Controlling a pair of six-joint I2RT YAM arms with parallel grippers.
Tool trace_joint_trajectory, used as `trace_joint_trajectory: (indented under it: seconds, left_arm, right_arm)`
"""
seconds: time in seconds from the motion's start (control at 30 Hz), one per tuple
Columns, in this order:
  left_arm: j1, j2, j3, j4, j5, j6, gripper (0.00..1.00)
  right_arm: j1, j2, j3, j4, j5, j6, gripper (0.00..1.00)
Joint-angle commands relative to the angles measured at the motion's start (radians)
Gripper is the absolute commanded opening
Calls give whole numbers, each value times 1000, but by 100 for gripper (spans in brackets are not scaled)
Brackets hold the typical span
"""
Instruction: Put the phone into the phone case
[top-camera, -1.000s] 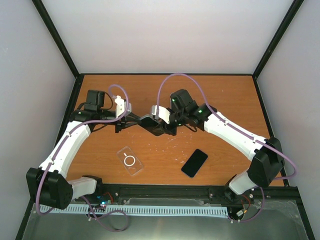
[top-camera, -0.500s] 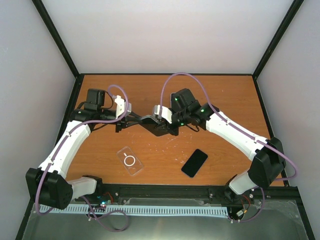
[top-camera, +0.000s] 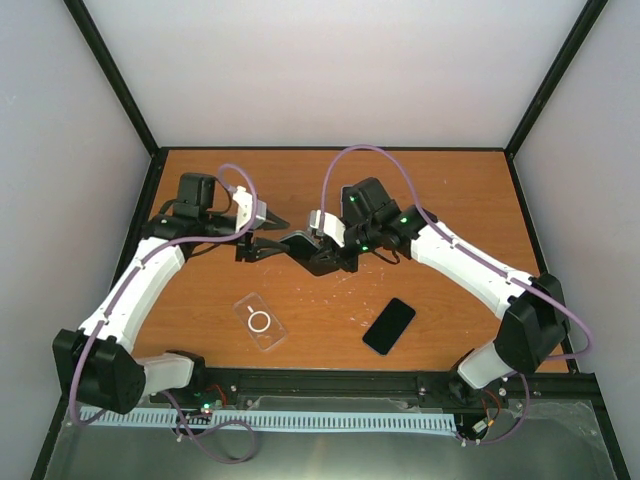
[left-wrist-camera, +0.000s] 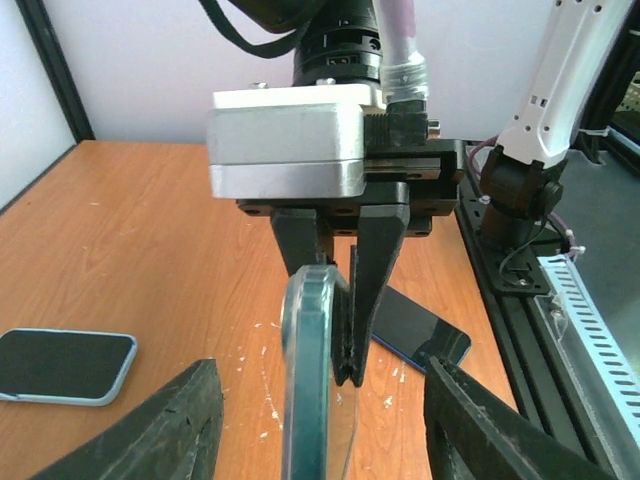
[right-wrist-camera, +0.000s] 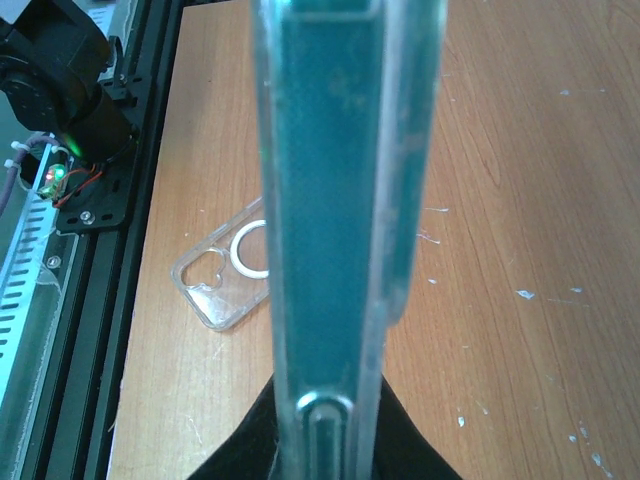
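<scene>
Top cam is looking down over near edge at whole counter (top-camera: 450, 200). Left wrist is facing right edge, right wrist left edge. Top, right wrist are sharing clear case (right-wrist-camera: 235, 265).

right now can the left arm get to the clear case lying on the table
Probably yes: the clear case lies uncovered on the table, on the left side, and the left tool is open, gripping nothing. It would only need to swing down from mid-table.

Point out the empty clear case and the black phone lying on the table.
clear case (top-camera: 260, 322), top external view, on its white ring.
black phone (top-camera: 389, 326), top external view, middle of its dark face.
</scene>
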Motion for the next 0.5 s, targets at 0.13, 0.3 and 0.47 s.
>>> trace_joint_trajectory:
  seconds: [0.13,0.3,0.47]
  left_arm:
    - [-84,44,62,46,-22,-29,35]
    - [-85,46,67,62,-29,-45,6]
    - [-85,45,65,71,-71,-75,37]
  right_arm:
    - [-4,15,17,33,-53,35,3]
    - [-13,31,18,23,-70,57,3]
    - [-54,52,23,26,-114,92,3]
